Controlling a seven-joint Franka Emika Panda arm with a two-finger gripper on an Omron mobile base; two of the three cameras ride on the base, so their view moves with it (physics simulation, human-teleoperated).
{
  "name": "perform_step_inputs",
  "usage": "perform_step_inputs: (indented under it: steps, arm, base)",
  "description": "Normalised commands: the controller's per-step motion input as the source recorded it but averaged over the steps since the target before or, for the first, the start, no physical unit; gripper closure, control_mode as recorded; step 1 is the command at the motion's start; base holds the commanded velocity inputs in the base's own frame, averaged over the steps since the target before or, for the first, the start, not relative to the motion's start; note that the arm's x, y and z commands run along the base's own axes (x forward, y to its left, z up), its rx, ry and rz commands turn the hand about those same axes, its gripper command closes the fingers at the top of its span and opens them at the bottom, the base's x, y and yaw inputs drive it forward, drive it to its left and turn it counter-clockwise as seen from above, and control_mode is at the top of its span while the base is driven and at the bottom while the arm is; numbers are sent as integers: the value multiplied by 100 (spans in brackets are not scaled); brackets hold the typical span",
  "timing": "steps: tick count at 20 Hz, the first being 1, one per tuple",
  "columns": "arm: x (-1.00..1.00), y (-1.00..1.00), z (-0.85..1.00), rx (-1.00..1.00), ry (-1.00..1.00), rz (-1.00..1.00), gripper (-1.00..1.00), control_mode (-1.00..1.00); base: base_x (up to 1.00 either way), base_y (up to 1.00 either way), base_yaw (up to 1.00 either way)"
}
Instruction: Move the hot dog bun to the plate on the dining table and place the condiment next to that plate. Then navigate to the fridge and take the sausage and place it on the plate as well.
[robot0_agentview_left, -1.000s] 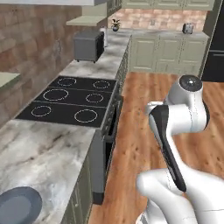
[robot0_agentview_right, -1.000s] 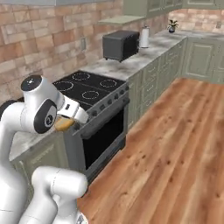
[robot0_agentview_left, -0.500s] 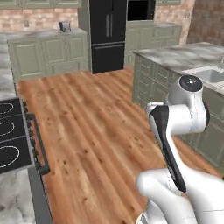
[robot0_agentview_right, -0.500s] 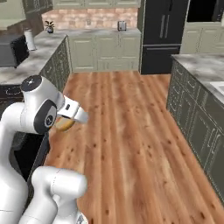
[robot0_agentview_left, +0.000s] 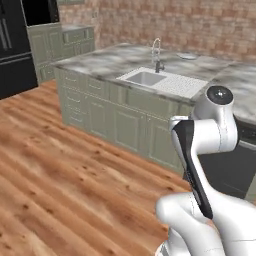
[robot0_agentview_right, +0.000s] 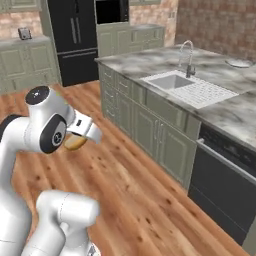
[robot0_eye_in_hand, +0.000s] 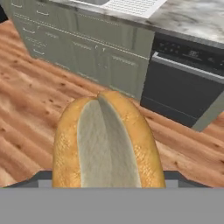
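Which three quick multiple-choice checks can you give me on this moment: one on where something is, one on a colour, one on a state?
1. Where is the sink?
A. Set into the marble counter, by the faucet
B. On the wooden floor
C. Inside the fridge

2. What colour is the fridge?
A. White
B. Black
C. Red

3. What state is the hot dog bun in?
A. Lying on a plate
B. Lying on the floor
C. Carried at the gripper, split side showing

Answers:
1. A: both base views show the basin sunk in the marble counter with the faucet at its edge.
2. B: the right base view shows it as a tall black unit beside the green cabinets.
3. C: in the hand view the bun sits right at the hand, above the floor, its pale cut face showing.
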Motion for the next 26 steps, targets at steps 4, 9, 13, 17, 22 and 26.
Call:
perform_step_inputs:
  steps: [4, 9, 13, 17, 22, 26]
  arm:
    - [0, 0, 0, 0, 0, 0, 100, 100]
    - [0, 0, 0, 0, 0, 0, 100, 100]
    - [0, 0, 0, 0, 0, 0, 100, 100]
    - [0, 0, 0, 0, 0, 0, 100, 100]
    - [0, 0, 0, 0, 0, 0, 100, 100]
    - [0, 0, 0, 0, 0, 0, 100, 100]
  base:
    - [0, -48, -52]
    - [11, -99, -15]
    - [8, -100, -12]
    - [18, -100, -10]
    - [43, -100, -7]
    - [49, -100, -1]
